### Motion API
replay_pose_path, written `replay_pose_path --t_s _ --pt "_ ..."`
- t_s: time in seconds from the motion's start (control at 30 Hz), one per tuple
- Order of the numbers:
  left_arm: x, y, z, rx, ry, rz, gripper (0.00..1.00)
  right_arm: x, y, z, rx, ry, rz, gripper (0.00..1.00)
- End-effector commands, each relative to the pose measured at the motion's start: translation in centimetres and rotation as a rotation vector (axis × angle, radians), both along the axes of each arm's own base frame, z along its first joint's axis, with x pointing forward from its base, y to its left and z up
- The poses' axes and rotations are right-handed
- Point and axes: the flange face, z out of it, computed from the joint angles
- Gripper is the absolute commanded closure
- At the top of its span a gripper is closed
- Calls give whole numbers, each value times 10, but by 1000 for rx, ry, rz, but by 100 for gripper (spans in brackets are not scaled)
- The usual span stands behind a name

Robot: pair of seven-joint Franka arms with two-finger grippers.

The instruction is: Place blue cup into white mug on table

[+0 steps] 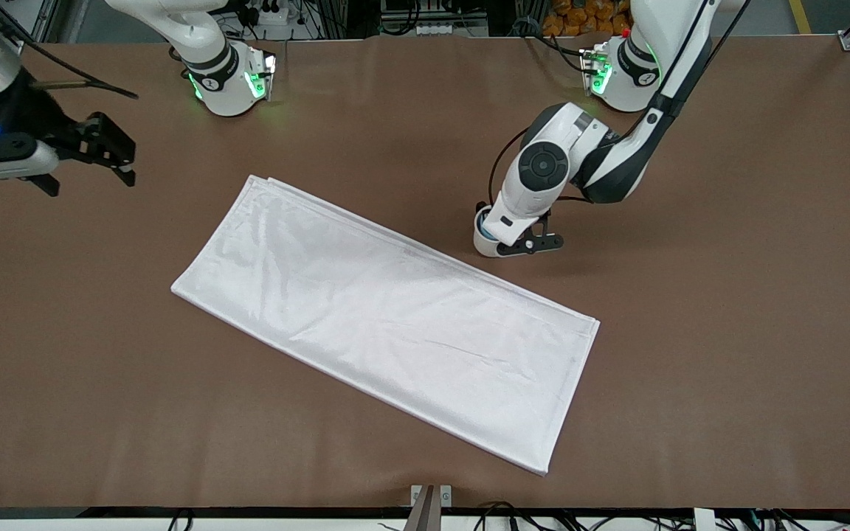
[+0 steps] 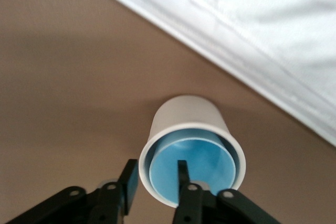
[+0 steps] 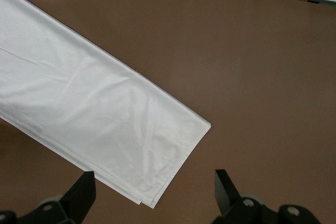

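Observation:
The white mug [image 2: 186, 114] stands on the brown table [image 1: 727, 332], just off the white cloth's long edge toward the robots' bases. The blue cup [image 2: 205, 156] sits inside it, its rim just below the mug's rim. My left gripper [image 2: 156, 169] is open and straddles the mug's wall: one finger is outside the mug, the other is inside the blue cup, apart from its wall. In the front view the left hand [image 1: 517, 240] covers most of the mug [image 1: 484, 243]; a sliver of blue [image 1: 482, 218] shows. The mug's handle is hidden. My right gripper [image 1: 111, 158] waits open and empty.
A white rectangular cloth [image 1: 388, 317] lies slantwise across the table's middle; it also shows in the left wrist view [image 2: 262, 24] and the right wrist view [image 3: 79, 103]. The right gripper [image 3: 155, 179] hovers over the table at the right arm's end.

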Motion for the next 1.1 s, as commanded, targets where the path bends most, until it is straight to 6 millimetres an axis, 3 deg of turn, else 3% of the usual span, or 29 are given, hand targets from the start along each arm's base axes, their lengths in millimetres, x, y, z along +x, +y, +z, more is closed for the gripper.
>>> replay_pose_path --t_s 0.0,0.13,0.27,0.5,0.77,1.07 --pt "40 27 46 -7 -41 -47 0 -10 -22 -7 11 15 -23 0" --pt "75 67 81 -31 -52 -151 0 -9 -26 -18 7 35 -31 0" --pt "101 120 108 -44 -73 -198 0 -9 -37 -28 6 33 -50 0" --pt "122 205 126 -59 -101 -215 0 -10 -42 -51 5 -1 -59 0" --pt "77 228 143 -35 -147 -153 0 -9 -46 -58 2 14 -64 0" --pt "28 234 164 -10 -177 -136 0 -7 -63 -68 2 34 -56 0"
